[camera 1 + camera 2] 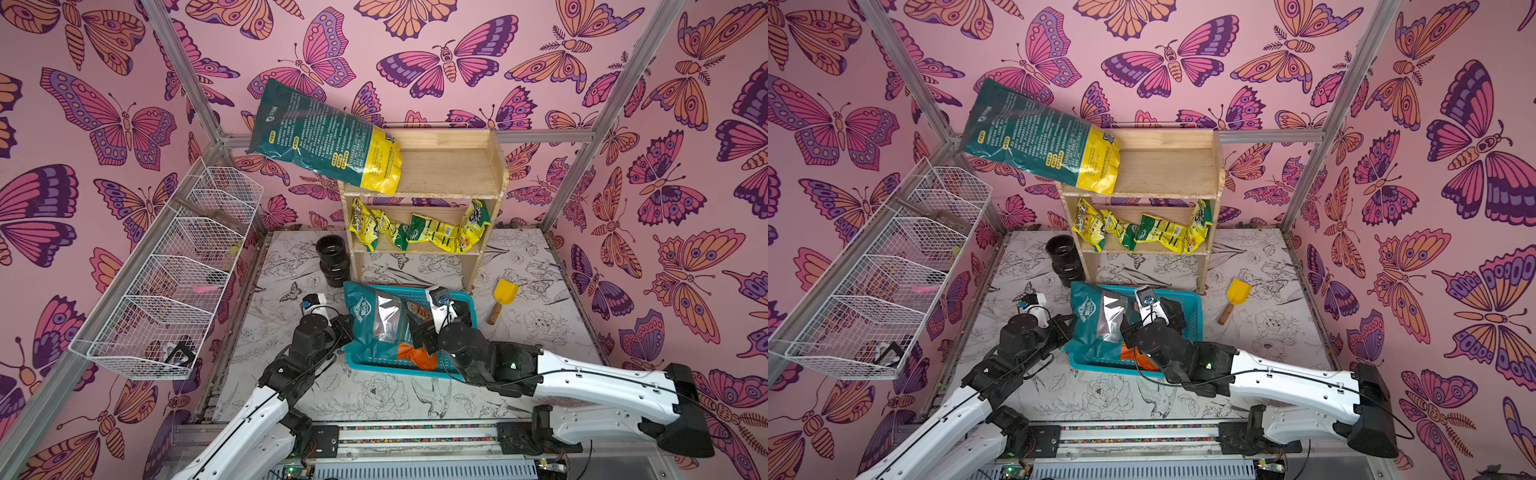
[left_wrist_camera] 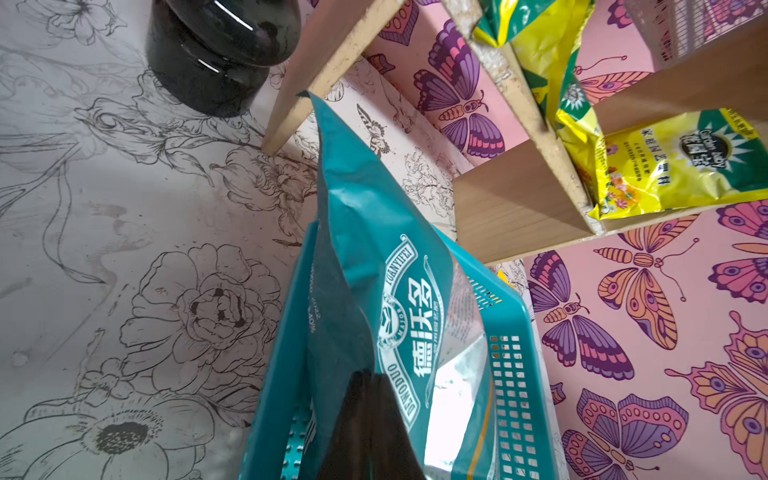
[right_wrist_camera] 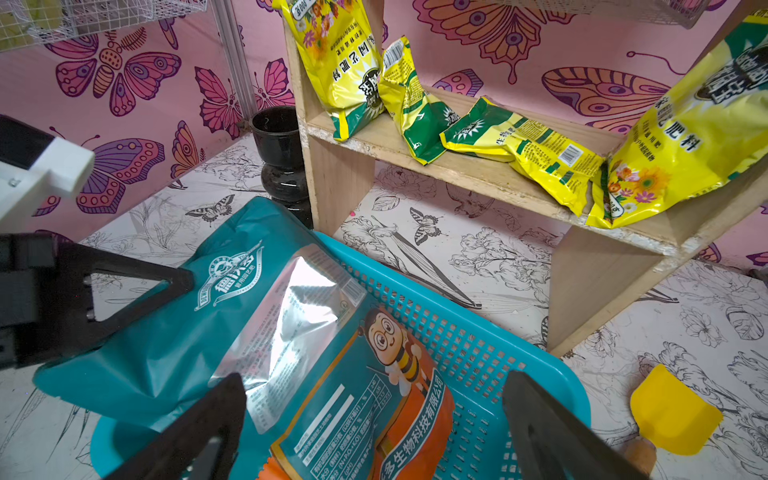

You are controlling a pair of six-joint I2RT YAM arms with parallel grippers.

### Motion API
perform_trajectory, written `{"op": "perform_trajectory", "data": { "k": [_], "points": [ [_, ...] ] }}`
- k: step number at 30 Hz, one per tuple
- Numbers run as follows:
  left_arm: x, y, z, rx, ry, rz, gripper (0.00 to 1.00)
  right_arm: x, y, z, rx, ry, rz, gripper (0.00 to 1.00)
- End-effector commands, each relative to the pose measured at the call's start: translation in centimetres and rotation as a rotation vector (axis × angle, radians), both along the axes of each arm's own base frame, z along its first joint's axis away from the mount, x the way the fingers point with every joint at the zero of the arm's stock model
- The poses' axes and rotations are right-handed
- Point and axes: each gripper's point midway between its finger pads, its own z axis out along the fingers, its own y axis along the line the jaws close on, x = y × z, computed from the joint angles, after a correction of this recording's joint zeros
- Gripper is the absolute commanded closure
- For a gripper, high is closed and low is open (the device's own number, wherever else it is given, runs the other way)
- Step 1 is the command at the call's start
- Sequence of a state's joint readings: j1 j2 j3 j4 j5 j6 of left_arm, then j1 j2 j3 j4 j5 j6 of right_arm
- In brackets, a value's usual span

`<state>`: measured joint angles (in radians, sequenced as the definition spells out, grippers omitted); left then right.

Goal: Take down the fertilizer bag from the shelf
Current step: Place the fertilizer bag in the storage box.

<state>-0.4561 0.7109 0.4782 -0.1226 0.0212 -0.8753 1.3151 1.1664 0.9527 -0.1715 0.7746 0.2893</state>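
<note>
While my left fingers (image 3: 174,277) are clamped on the near edge of the teal fertilizer bag (image 3: 166,345), my right fingers (image 3: 216,415) hang spread wide just above a separate orange packet, grasping nothing. That bag is off the shelf (image 1: 449,166). It lies slanted in the blue basket (image 3: 469,345) directly beneath my right fingers. Its upper part drapes over the rim toward my left fingers, and its far corner is near a shelf leg.

My pinch looks to be on thin film at the edge only. If I pull, I judge the foil could slip out or crease, or the bag's weight could drag the basket along. A forward pull might snag that far corner on the leg. Jarring the shelf is the bigger worry: high beyond both sets of fingers, a large green-and-yellow bag (image 1: 316,137) rests on the top tier with most of its length overhanging the side, so a knock could tip it off. My spread right fingers could also catch the basket rim if they drop.

On the teal bag just past my left fingers I read "DEWODUO", "YUANYIFEI" and 德沃多 around a badge. Under my right fingers there is a cartoon bee and 生物科技有限公司. The small yellow packets (image 3: 536,153) on the lower tier, ahead of my right fingers, read "Garden baby" and 园艺肥料. The big bag's print is too small to read.
</note>
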Motion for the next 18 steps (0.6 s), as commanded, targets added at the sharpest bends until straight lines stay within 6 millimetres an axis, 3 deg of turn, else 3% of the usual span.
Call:
{"op": "perform_trajectory", "data": {
  "k": [1, 5, 13, 18],
  "points": [
    [0.9, -1.0, 7.1, -0.084, -0.156, -0.037, 1.00, 0.6, -0.1, 1.3, 0.020, -0.027, -0.032, 0.01],
    [1.6, -2.0, 11.2, -0.100, -0.218, -0.075, 1.00, 0.8, -0.3, 1.5, 0.010, -0.039, -0.040, 0.01],
    [2.4, -2.3, 17.2, -0.095, -0.341, -0.084, 1.00, 0.7, -0.4, 1.2, 0.016, -0.032, -0.044, 0.01],
    [2.2, -1.7, 19.1, -0.039, -0.417, -0.076, 1.00, 0.8, -0.2, 1.1, 0.013, -0.029, -0.041, 0.01]
  ]
}}
